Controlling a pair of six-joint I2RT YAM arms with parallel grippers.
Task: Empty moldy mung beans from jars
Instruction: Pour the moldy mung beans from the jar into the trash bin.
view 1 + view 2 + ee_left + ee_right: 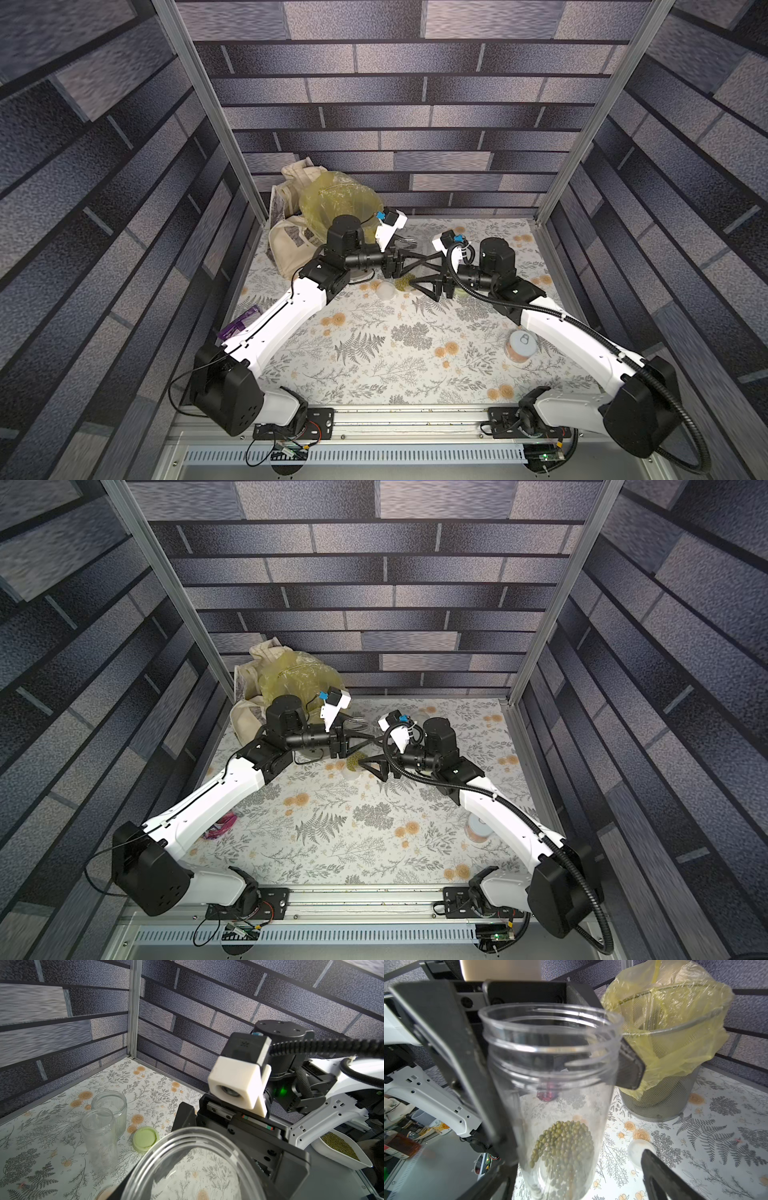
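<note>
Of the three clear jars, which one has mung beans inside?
The jar held by the left gripper: green beans lie at its bottom. The tall jar and the ribbed jar standing on the table look empty.

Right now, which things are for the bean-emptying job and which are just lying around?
For the job:
bean jar, mung beans inside it, tall empty jar, ribbed empty jar, green lid, white lid, bin with yellow bag.

Just lying about:
pull-tab can, cloth bag, purple packet.
</note>
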